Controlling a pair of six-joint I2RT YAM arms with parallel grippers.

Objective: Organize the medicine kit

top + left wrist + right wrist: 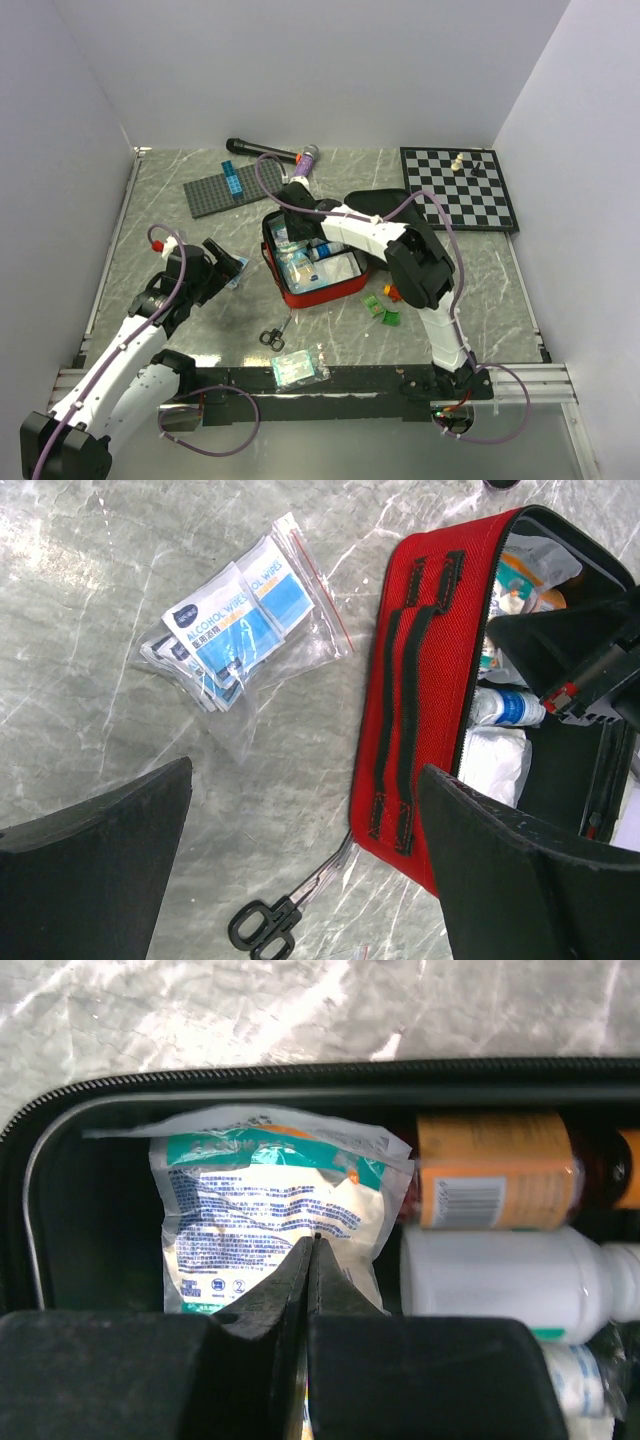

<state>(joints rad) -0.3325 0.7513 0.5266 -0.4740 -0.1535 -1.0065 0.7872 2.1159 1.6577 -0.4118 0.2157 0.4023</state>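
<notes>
The kit [325, 293] is lying open mid-table, holding bottles [495, 1170] and a pouch [270, 1210]. The right gripper [313, 1245] is reaching inside, clenched empty, perhaps touching the pouch. The left gripper [305, 770] is hanging released beside the kit, above a wipes bag [235, 630] and scissors [280, 915].

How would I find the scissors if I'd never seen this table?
Find the open red medicine kit in the middle of the grey marble table. Just off its near left corner lie the scissors, blades pointing toward the kit. Unlike the clear plastic bag of packets closer to the table edge, they are thin metal with two black finger loops.
</notes>
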